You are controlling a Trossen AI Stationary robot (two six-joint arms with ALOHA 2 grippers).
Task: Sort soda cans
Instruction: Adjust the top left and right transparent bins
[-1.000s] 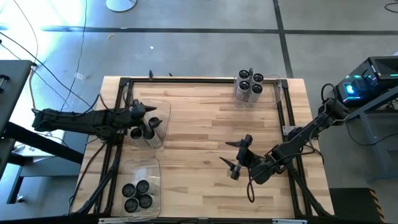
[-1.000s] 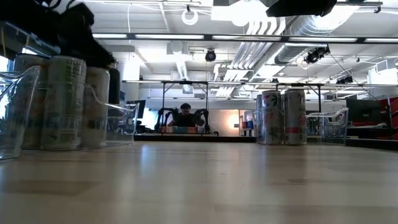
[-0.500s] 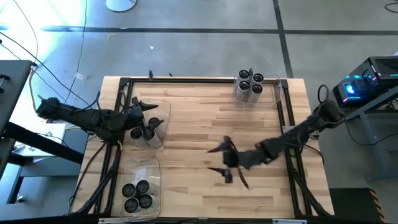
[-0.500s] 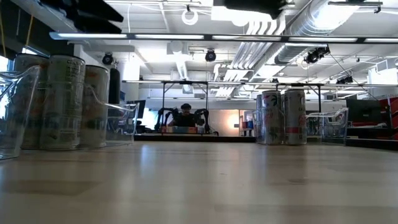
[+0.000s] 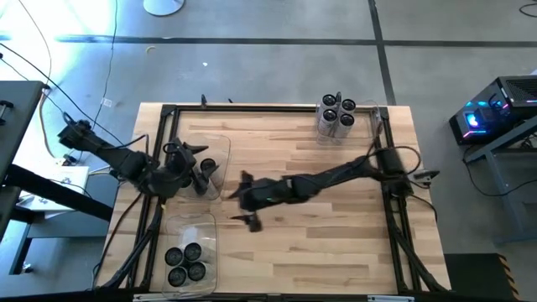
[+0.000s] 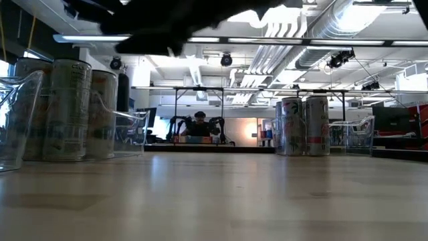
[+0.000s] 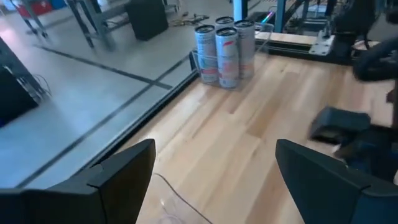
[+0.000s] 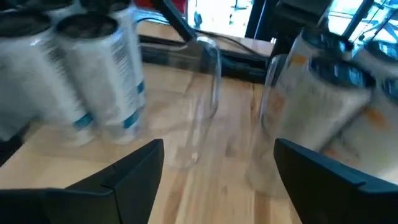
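Right gripper [image 5: 243, 201] open, empty, swung across desk [image 5: 294, 143] toward left bins [image 5: 220, 155]. Left gripper [image 5: 186, 159] open, empty, withdrawn slightly from cans [image 5: 204, 172]. Sorting apparently continuing.

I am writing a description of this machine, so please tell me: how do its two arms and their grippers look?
Both arms are dark, almost black, built of slim jointed segments with black cables along them. The left gripper and right gripper each end in two pointed fingers. Seen close, the fingers are matte dark wedges without visible markings.
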